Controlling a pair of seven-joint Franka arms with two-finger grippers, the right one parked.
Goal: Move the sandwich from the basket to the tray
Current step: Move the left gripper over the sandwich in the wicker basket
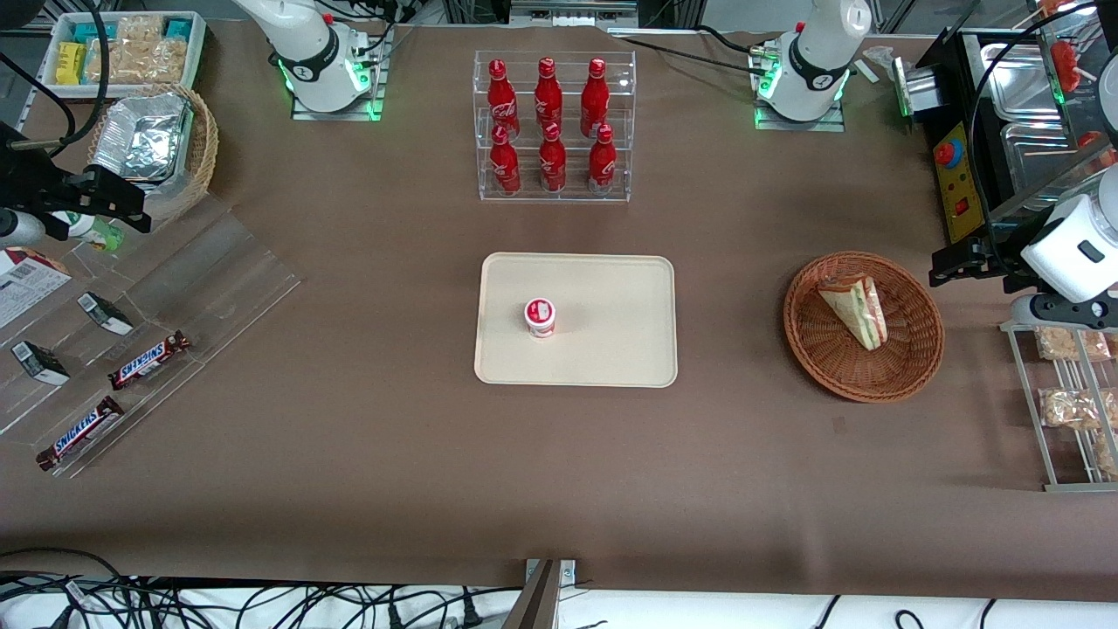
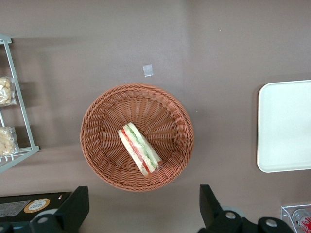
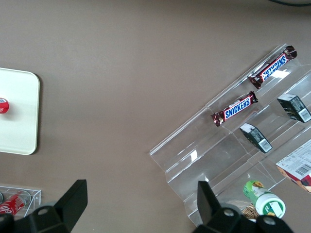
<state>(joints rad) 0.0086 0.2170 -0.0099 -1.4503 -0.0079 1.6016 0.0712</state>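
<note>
Toward the near edge of the bench, parked arm's end: clear stepped stand (image 1: pixel 218 279) with two Snickers bars (image 1: pixel 148 360) on its lower steps and two small dark boxes (image 1: pixel 105 313) a step up. Working arm's end, about as near: wire rack (image 1: pixel 1031 411) holding pale snack bags (image 1: pixel 1070 406).

Mid bench: cream tray (image 1: pixel 611 341), flat, long side running along the bench. One small cup with a red-and-white lid (image 1: pixel 540 316) stands upright on it, a bit off centre toward the parked arm's end. Rest of the tray is bare.

Beside the tray, well apart from it toward the working arm's end: round reddish-brown basket (image 1: pixel 799 336). Sandwich (image 1: pixel 856 310) is in the basket, lying on its side, a wedge with green, pink and red layers showing along the cut face. Its narrow tip points toward the near edge of the bench, and it sits roughly central on the weave. Nothing else is in the basket.

Claw (image 2: pixel 141 213) is open, with fingers (image 2: pixel 73 208) spread wide and nothing between them. It hangs above the bench near the basket's rim on the working arm's side, looking down on basket and sandwich and touching neither.

Farther back, mid bench: clear rack (image 1: pixel 553 192) with six red bottles (image 1: pixel 548 92) in two rows of three, upright. Far corner at the parked arm's end: tan wicker basket (image 1: pixel 203 148) with foil containers (image 1: pixel 140 135), and farther still a white bin (image 1: pixel 196 35) of packaged snacks.
</note>
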